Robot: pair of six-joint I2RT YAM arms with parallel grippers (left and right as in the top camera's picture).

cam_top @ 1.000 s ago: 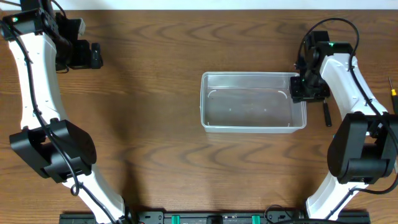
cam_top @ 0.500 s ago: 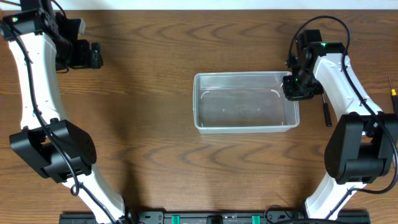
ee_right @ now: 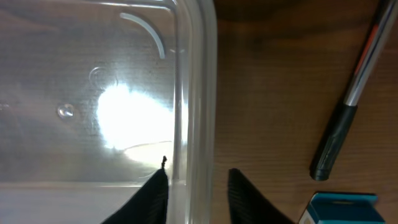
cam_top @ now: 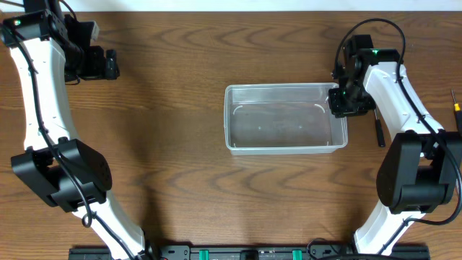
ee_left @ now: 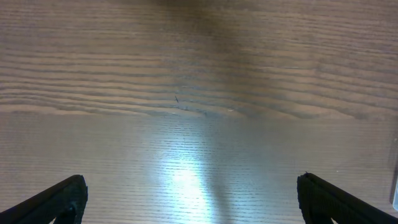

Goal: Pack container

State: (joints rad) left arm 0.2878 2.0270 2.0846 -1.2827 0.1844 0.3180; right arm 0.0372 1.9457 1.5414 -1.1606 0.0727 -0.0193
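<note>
The clear plastic container [cam_top: 285, 88] lies empty at the middle of the wooden table, and its right end shows in the right wrist view [ee_right: 199, 93]. My right gripper [cam_top: 341, 101] sits at its upper right corner. Its fingers [ee_right: 198, 186] are close together and straddle the right wall, one inside and one outside. My left gripper [cam_top: 108, 63] is far off at the back left, wide open and empty over bare wood [ee_left: 193, 199].
A black and silver pen-like tool [cam_top: 378, 130] lies just right of the container, also seen in the right wrist view [ee_right: 348, 112]. A blue-and-white card pack [ee_right: 339, 208] lies near it. A thin yellow-tipped object [cam_top: 456, 108] sits at the right edge.
The right gripper slid the container a little left between the first two frames. Nothing has moved since. The left arm has stayed still.
</note>
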